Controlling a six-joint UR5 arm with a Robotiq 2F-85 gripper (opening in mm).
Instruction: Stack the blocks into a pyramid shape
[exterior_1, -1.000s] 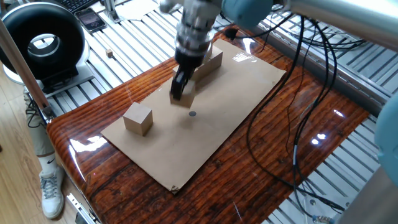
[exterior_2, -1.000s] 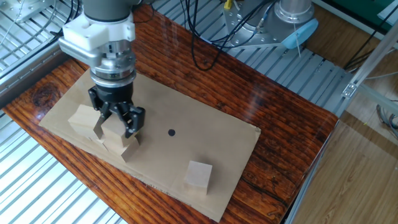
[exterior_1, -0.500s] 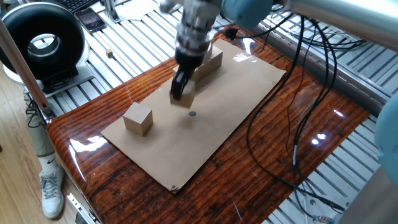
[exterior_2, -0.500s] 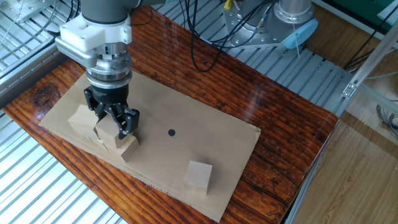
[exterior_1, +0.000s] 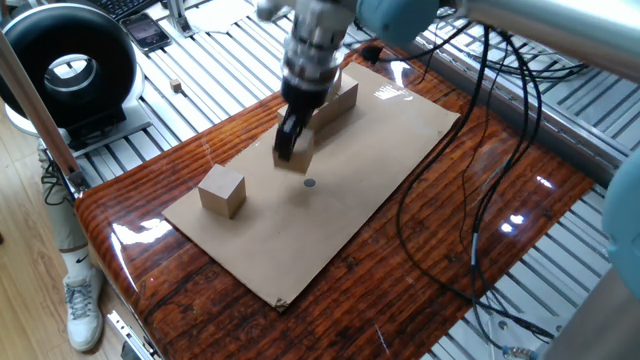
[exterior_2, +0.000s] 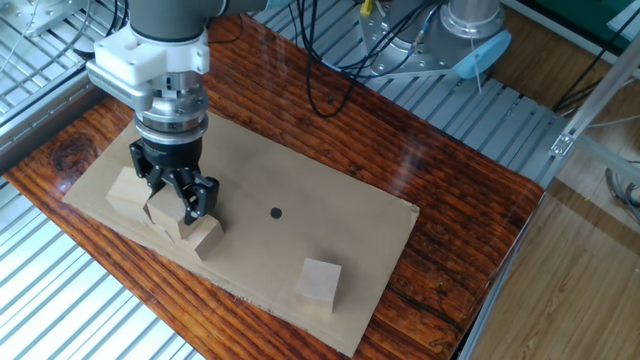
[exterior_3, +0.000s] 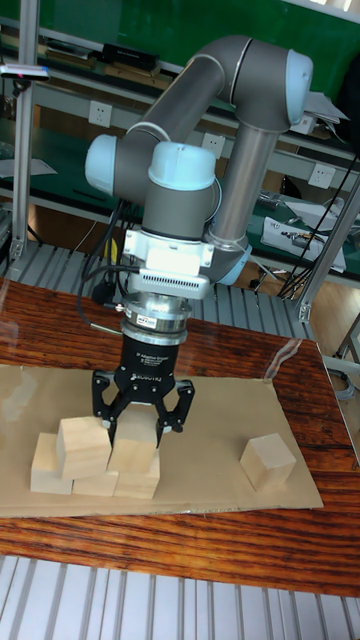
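Note:
Several tan blocks form a low pile (exterior_3: 95, 482) at the left of the cardboard sheet (exterior_3: 205, 440): a base row with one block (exterior_3: 82, 445) on top. My gripper (exterior_3: 135, 428) is shut on another block (exterior_3: 133, 447), which it holds at second-tier height right beside that upper block, over the base row. The other fixed view shows the gripper (exterior_2: 172, 200) over the pile (exterior_2: 205, 238). One fixed view shows the gripper (exterior_1: 288, 148) in front of the pile (exterior_1: 338, 100), partly hiding it. A lone block (exterior_3: 267, 461) (exterior_2: 320, 281) (exterior_1: 222, 190) sits apart on the sheet.
The cardboard sheet (exterior_1: 330, 215) lies on a glossy wooden tabletop (exterior_1: 470, 250) and bears a small black dot (exterior_1: 309, 183). Cables (exterior_1: 480, 140) hang over the table's right side. A black ring-shaped device (exterior_1: 70, 65) and a tiny wooden cube (exterior_1: 176, 86) lie off the table.
My gripper has shifted slightly sideways with the block in it, closer to the upper block of the pile. The lone block has not moved.

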